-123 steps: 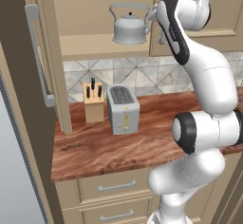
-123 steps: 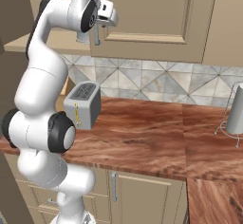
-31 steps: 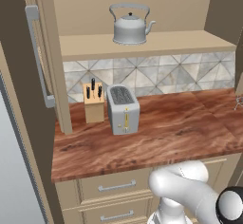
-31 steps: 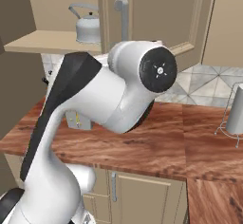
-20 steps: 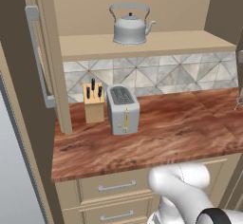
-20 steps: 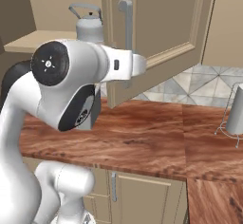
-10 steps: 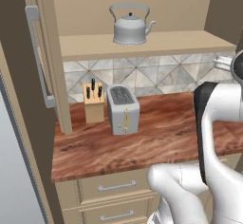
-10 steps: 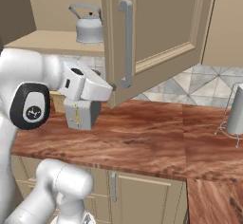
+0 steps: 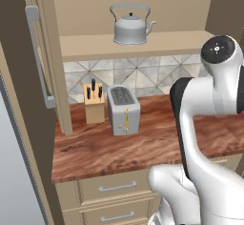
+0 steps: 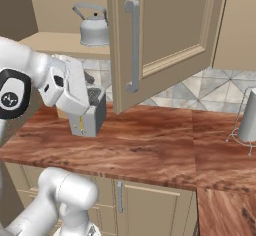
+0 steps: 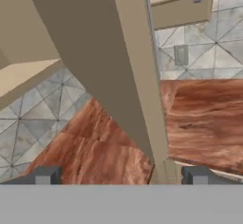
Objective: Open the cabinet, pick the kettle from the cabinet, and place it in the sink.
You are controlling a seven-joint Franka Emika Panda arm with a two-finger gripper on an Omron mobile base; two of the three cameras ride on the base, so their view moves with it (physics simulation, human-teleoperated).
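Reddish wooden counter [image 10: 165, 145] is lying partly hidden behind the beige cabinet door [image 11: 123, 76] crossing between the spread dark gripper [image 11: 121, 174] tips.

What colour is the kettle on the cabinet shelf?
Silver-grey, with a small dark lid knob; the kettle shows best in the left base view.

The cabinet shelf [image 9: 157, 45] carried the kettle [image 9: 129, 26], which stood upright on it. Below, the wooden counter [image 9: 143, 148] carried a knife block [image 9: 94, 103] and, just beside it, a toaster [image 9: 123, 109]. A grey object on a wire stand [image 10: 246, 120] stood far right.
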